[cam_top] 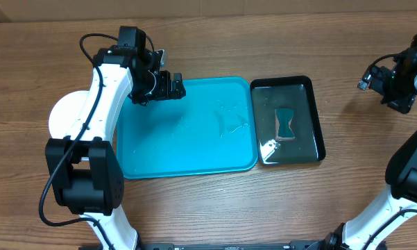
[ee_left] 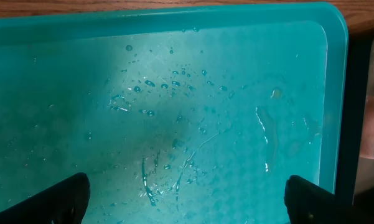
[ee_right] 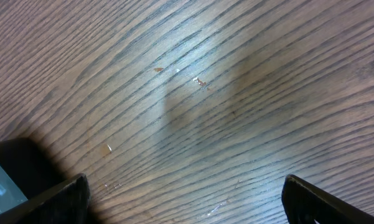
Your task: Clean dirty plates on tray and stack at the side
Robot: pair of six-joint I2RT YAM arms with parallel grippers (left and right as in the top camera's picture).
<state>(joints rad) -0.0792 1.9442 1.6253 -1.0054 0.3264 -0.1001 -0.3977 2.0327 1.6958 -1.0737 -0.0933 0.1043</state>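
Observation:
The teal-blue tray [cam_top: 146, 163] lies at the table's middle with no plate on it, only water drops and streaks [ee_left: 174, 168]. A white plate [cam_top: 64, 111] lies on the table to the left of the tray, partly hidden by my left arm. I cannot see whether other plates lie under it; the light blue and lime-green-rimmed plates do not show. My left gripper [cam_top: 173, 87] is open and empty over the tray's far left part [ee_left: 187, 199]. My right gripper [cam_top: 376, 80] is open and empty over bare table at the far right [ee_right: 185, 196].
A glossy black tray [cam_top: 318, 132] stands right of the teal tray and holds water and a teal hourglass-shaped sponge [cam_top: 286, 123]. Its corner shows at the lower left of the right wrist view [ee_right: 9, 165]. Small crumbs lie on the wood [ee_right: 199, 81].

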